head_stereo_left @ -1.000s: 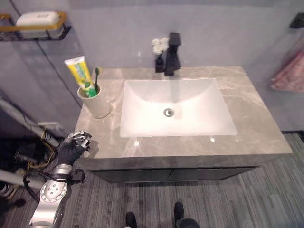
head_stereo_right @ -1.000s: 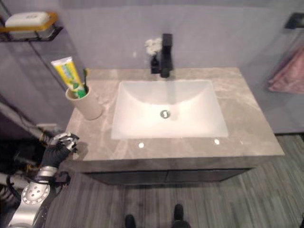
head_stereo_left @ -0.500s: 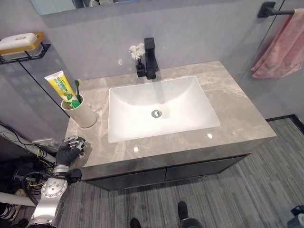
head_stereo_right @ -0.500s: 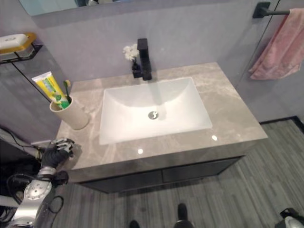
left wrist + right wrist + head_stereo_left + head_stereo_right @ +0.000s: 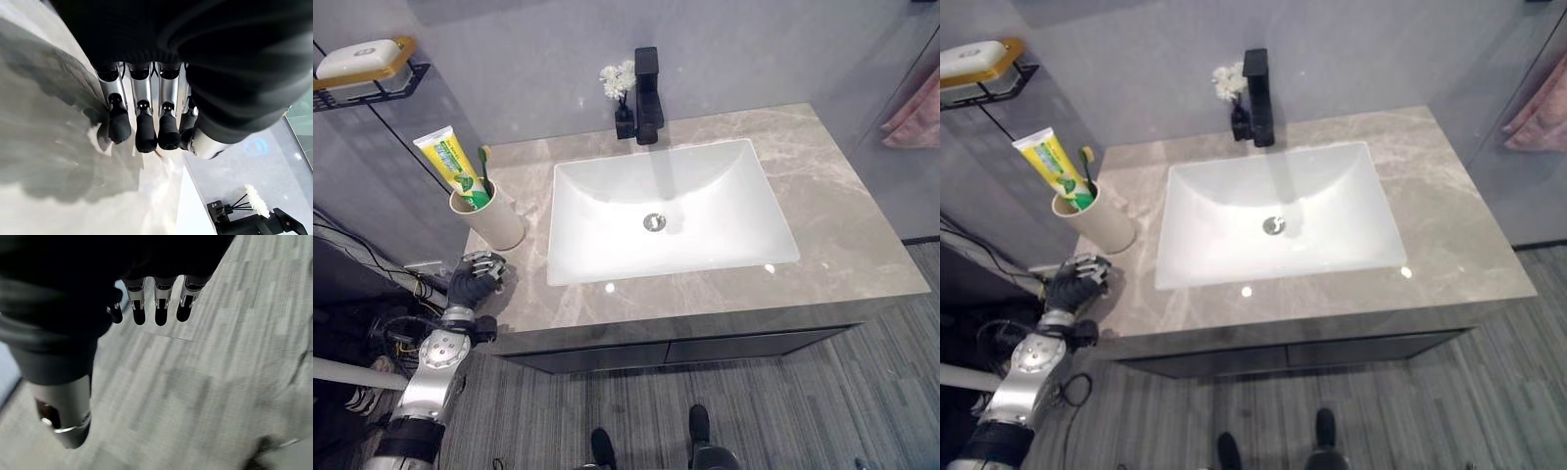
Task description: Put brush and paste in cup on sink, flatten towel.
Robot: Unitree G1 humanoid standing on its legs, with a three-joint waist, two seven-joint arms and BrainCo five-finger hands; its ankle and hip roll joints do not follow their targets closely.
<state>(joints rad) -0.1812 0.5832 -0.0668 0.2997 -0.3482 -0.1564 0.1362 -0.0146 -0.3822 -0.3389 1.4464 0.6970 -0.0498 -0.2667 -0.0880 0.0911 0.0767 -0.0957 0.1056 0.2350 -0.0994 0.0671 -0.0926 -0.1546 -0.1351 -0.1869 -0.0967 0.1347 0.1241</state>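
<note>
A beige cup (image 5: 491,221) stands upright on the grey marble counter (image 5: 842,225), left of the white basin (image 5: 705,215). In the cup stand a yellow and green toothpaste tube (image 5: 456,164) and a green toothbrush (image 5: 484,168). My left hand (image 5: 475,278) is at the counter's front left corner, a little in front of the cup. Its fingers (image 5: 145,132) are curled closed, just over the marble, holding nothing. A pink towel (image 5: 918,110) hangs on the wall at the far right, cut off by the edge. My right hand (image 5: 160,313) hangs open over the grey plank floor.
A black faucet (image 5: 647,82) and a small vase of white flowers (image 5: 618,80) stand behind the basin. A wire shelf with a soap dish (image 5: 364,63) is fixed to the wall at the upper left. Cables lie on the floor left of the cabinet.
The camera has swung, so the whole scene has shifted and the towel has slid to the right edge. My left hand has moved forward, closer to the cup.
</note>
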